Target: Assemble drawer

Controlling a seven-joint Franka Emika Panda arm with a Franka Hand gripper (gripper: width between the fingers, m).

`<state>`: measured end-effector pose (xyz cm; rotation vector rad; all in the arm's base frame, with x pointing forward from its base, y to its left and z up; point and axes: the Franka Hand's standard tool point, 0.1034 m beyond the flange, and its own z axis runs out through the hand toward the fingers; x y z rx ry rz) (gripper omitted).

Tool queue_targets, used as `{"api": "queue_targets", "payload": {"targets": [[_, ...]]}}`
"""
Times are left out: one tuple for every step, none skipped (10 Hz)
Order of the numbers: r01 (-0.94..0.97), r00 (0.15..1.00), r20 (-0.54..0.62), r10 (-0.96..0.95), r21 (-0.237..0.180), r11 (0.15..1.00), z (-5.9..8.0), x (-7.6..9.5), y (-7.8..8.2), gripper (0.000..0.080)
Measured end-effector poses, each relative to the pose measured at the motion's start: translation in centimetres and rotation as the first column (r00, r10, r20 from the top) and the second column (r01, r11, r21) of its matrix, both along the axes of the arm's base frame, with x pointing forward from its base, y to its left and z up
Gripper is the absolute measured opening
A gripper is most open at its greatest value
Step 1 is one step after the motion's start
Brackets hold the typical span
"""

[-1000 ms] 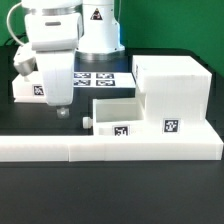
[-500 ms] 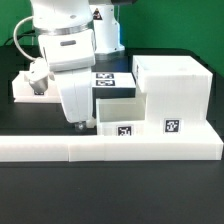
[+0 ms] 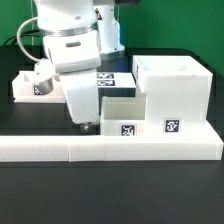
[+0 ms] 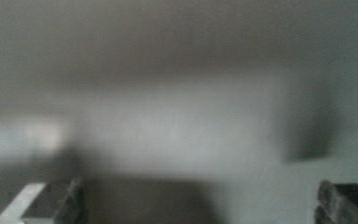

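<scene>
The tall white housing [image 3: 172,92] with a tag stands at the exterior view's right. A small white tray [image 3: 122,115] with a tag lies against its left side. My gripper [image 3: 85,125] hangs low at that tray's left end and hides the round knob. A second tagged tray [image 3: 33,86] lies at the back left. The wrist view is blurred; it shows a pale surface close below, my fingers [image 4: 48,202] standing far apart at both edges, and my gripper [image 4: 201,206] open with nothing between.
The long low white wall [image 3: 110,150] runs along the front, right before the tray and housing. The marker board [image 3: 108,77] lies behind the tray, partly hidden by the arm.
The arm has moved toward the exterior view's right and down, from near the left tray to the near tray's left end. It now covers the knob.
</scene>
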<state>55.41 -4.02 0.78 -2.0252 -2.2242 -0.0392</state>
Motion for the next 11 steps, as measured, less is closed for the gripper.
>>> {"api": "queue_targets", "payload": {"targets": [[0.004,1.000,-0.001,-0.004,-0.020,1.000,0.0,0.1,0.0,0.0649],[-0.009,1.000,-0.002,0.009,-0.044,0.999,0.1,0.2,0.0,0.0649],[0.012,1.000,-0.004,-0.012,-0.056,0.998,0.2,0.3,0.0,0.0649],[0.030,1.000,-0.005,-0.030,-0.057,0.998,0.2,0.3,0.0,0.0649],[0.030,1.000,-0.006,-0.030,-0.057,0.998,0.1,0.2,0.0,0.0649],[0.030,1.000,-0.007,-0.031,-0.057,0.998,0.1,0.2,0.0,0.0649],[0.031,0.999,-0.007,-0.031,-0.057,0.998,0.1,0.2,0.0,0.0649],[0.005,1.000,-0.007,-0.006,-0.057,0.998,0.2,0.4,-0.2,0.0649],[-0.021,1.000,-0.005,0.021,-0.057,0.998,0.6,1.3,-0.4,0.0649],[-0.027,1.000,-0.007,0.026,-0.056,0.998,1.2,2.3,-0.1,0.0649],[-0.021,1.000,-0.007,0.021,-0.054,0.998,1.7,2.9,0.3,0.0649]]}}
